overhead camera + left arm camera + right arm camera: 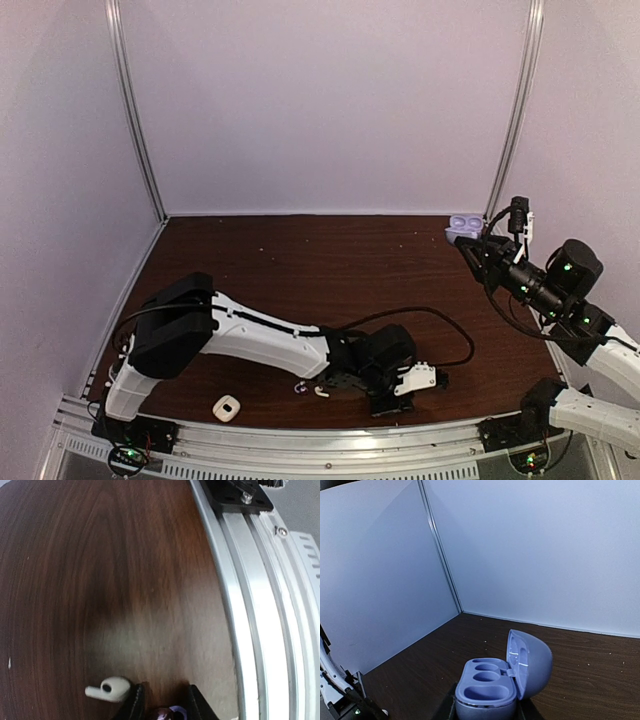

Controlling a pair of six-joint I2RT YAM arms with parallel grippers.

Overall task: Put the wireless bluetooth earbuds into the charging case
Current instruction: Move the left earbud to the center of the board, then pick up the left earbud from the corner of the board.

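**Pale walls round a dark wood worktop**

Along the near edge runs an aluminium rail, with both arms mounted at it. The left arm lies stretched low across the front of the worktop, reaching to the right, and a black cable loops off its wrist. The right arm is raised and points toward the far right corner.

The right pincer is closed on the lilac charging case, with a dark finger on either side of its base. That case is open, its lid hinged upright and moulded wells showing in the base. From overhead it sits out by the far right corner. It is held well clear of the wood.

Near the rail, towards the left, sits a small white rounded object, too small to make out.

The left pincer is down at the worktop close to the rail, its fingers a narrow gap apart. A dark purple earbud lies between them, right at the bottom edge of the wrist view, so I can't tell whether they are pinching it. A white earbud with a short stem lies on the wood just beside the outside of one finger. Both earbuds lie well apart from the lilac charging case.
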